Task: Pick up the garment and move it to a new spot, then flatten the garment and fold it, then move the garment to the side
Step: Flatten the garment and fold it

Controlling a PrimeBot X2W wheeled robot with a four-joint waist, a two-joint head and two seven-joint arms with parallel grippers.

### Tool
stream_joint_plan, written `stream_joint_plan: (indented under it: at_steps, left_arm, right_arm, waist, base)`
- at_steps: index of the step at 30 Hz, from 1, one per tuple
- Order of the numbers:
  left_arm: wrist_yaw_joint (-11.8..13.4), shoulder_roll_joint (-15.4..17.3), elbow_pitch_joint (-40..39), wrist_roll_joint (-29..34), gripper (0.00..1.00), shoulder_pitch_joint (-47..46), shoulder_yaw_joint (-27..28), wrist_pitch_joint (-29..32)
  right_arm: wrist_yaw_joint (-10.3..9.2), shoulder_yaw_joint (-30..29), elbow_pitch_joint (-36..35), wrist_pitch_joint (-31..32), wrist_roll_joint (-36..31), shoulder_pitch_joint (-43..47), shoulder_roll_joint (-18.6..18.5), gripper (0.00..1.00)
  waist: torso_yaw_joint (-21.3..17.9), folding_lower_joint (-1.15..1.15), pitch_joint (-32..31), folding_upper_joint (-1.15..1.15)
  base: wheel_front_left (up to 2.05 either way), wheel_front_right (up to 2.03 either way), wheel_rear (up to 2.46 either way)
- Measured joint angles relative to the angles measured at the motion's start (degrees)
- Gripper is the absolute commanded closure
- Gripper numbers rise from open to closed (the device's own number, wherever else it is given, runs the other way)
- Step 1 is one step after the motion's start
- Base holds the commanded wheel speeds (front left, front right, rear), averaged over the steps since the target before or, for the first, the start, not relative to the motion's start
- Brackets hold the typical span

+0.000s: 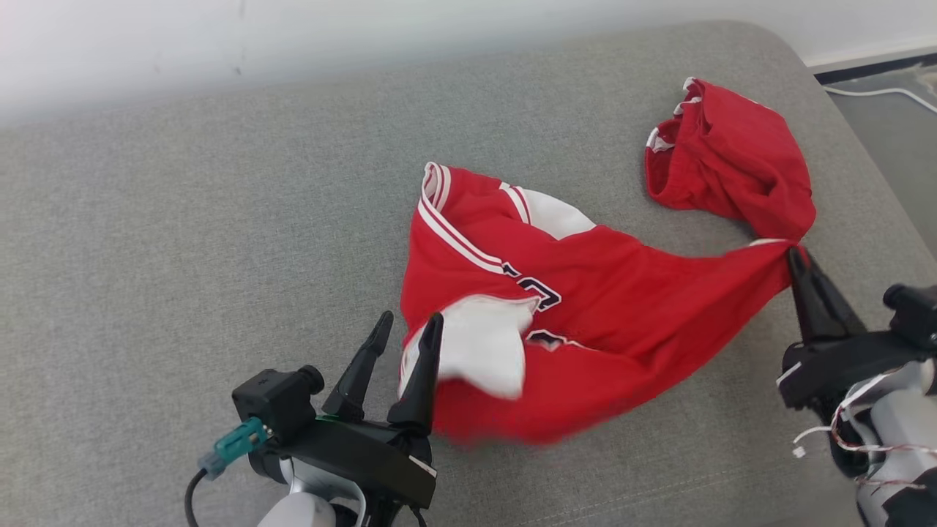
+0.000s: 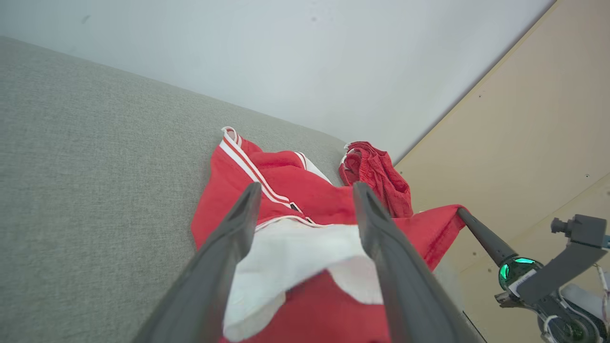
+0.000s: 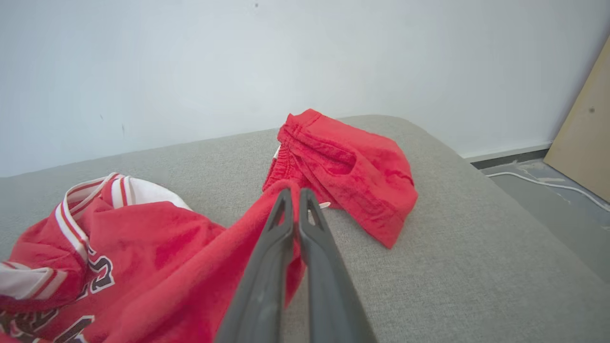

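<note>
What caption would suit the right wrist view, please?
Right gripper pinching the red jersey on a grey couch, red shorts behind.

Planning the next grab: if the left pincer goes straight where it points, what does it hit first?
The open left pincer would first meet the red jersey: its white panel lies between and just beyond the fingers in the left wrist view. The remaining gap is hard to judge.
</note>
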Motion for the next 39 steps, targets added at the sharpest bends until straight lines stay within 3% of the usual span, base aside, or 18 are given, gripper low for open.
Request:
stream_joint_plan:
  at_steps: [16, 22, 32, 39]
  left_arm:
    - [0.1, -0.3, -0.6, -1.7, 0.0, 1.3, 2.1, -0.7]
    - [0.1, -1.7, -0.5, -1.8, 0.0, 0.7, 2.3, -1.0]
    - [0.1, -3.4, 1.2, -2.5, 0.0, -0.2, 2.4, -1.9]
    - [-0.1, -4.3, 2.9, -2.9, 0.0, -0.5, 1.7, -2.5]
  right_arm:
    - [0.4, 5.0, -4.2, 0.6, -4.9, -12.4, -4.3, 1.0]
    - [0.45, 11.7, -6.4, 3.1, -8.0, -22.8, -5.1, 1.0]
    - [0.46, 24.2, -11.6, 6.0, -11.1, -43.2, -1.7, 1.0]
    - [0.47, 27.9, -8.0, 7.3, -10.3, -53.0, 1.1, 1.0]
  waist:
    - [2.0, 0.0, -1.0, 0.0]
    - [3.6, 0.0, -1.2, 0.0]
    - [8.9, 0.0, -1.9, 0.0]
    - [13.2, 0.0, -3.0, 0.0]
  base:
    - [0.0, 0.0, 0.0]
    - [0.0, 0.0, 0.0]
    - [0.0, 0.0, 0.0]
    - [0.0, 0.0, 0.0]
